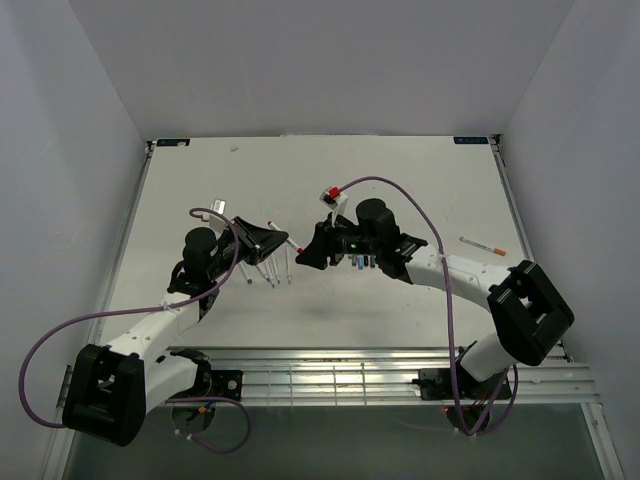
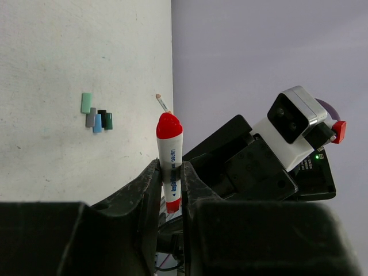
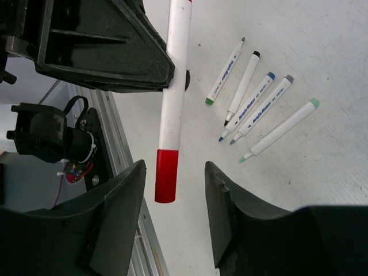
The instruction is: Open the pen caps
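While my left gripper [image 2: 171, 175] clamps the white barrel [image 2: 171, 156] to steady it, my right gripper [image 3: 174, 171] stands half open astride the red cap [image 3: 165, 175], not gripping.

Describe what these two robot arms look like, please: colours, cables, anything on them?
The left arm and right arm mix white links with chunky black joint housings. A purple cable loops along each. Left gripper and right gripper are matte black with two blocky fingers. A white camera box with a red plug sits on the right wrist.
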Motion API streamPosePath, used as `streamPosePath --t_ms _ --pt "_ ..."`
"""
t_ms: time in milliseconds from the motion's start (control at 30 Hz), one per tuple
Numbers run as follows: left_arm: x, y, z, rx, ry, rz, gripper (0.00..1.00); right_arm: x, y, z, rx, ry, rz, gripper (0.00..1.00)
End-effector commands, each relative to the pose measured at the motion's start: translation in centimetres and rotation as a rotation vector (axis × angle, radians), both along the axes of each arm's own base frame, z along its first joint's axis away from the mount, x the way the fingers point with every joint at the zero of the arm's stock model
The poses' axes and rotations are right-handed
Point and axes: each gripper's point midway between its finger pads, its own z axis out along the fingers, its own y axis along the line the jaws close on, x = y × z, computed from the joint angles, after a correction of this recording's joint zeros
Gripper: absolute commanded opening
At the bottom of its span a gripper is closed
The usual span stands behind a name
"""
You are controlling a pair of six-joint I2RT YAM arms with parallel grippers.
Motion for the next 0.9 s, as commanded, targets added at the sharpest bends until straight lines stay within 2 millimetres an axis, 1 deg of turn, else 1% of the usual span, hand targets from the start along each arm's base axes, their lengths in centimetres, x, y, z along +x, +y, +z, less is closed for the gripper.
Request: streamPosePath --t_ms 0,33,67,133,167,200,233,367,400,467,500,567,633,733,867 --pt "-0.2 0.1 0.3 0.001 -0.028 -0.002 0.0 0.2 1.0 1.8 0.045 -0.039 0.039 0.51" --pt "-0.2 0.1 0.3 0.001 -0.028 -0.002 0.0 0.3 1.0 1.7 0.043 -0.037 0.041 0.49" --pt "-0.2 0.1 0.3 0.002 -0.028 -0.004 0.0 0.2 1.0 1.6 0.042 -0.034 0.045 0.43" --pt "-0.2 0.1 0.3 0.003 -0.028 -0.002 0.0 0.2 1.1 1.3 0.041 -0.027 0.054 0.36" --pt "-0.2 0.1 0.3 0.001 -0.028 -0.002 0.0 0.1 1.2 1.2 0.043 -0.023 0.059 0.22" --pt "-0.2 0.1 0.3 0.001 -0.028 -0.003 0.0 0.1 1.3 1.2 0.046 -0.021 0.062 0.12" --pt "-0.2 0.0 0.5 0.001 -0.032 -0.007 0.0 0.0 1.3 1.2 0.05 -0.016 0.062 0.08" --pt "-0.2 -0.2 0.2 0.008 -0.027 -0.029 0.0 -0.4 1.3 1.3 0.075 0.001 0.069 0.08" --pt "-0.2 -0.3 0.2 0.014 -0.033 -0.034 0.04 -0.5 1.3 1.3 0.081 0.006 0.07 0.08" --pt "-0.2 -0.5 0.2 0.019 -0.039 -0.044 0.18 -0.8 1.4 1.8 0.108 0.024 0.079 0.08" --pt "-0.2 -0.5 0.1 0.022 -0.038 -0.046 0.29 -1.0 1.4 1.8 0.116 0.035 0.081 0.08" --pt "-0.2 -0.6 0.2 0.027 -0.048 -0.045 0.37 -1.1 1.7 2.3 0.142 0.046 0.089 0.08" --pt "-0.2 -0.8 0.4 0.032 -0.06 -0.051 0.42 -1.5 1.9 2.6 0.169 0.086 0.1 0.08" --pt "-0.2 -0.9 0.4 0.035 -0.064 -0.056 0.45 -1.9 2.4 3.4 0.226 0.128 0.125 0.08" --pt "-0.3 -0.9 0.6 0.035 -0.072 -0.052 0.46 -2.1 2.7 3.8 0.271 0.169 0.138 0.08"
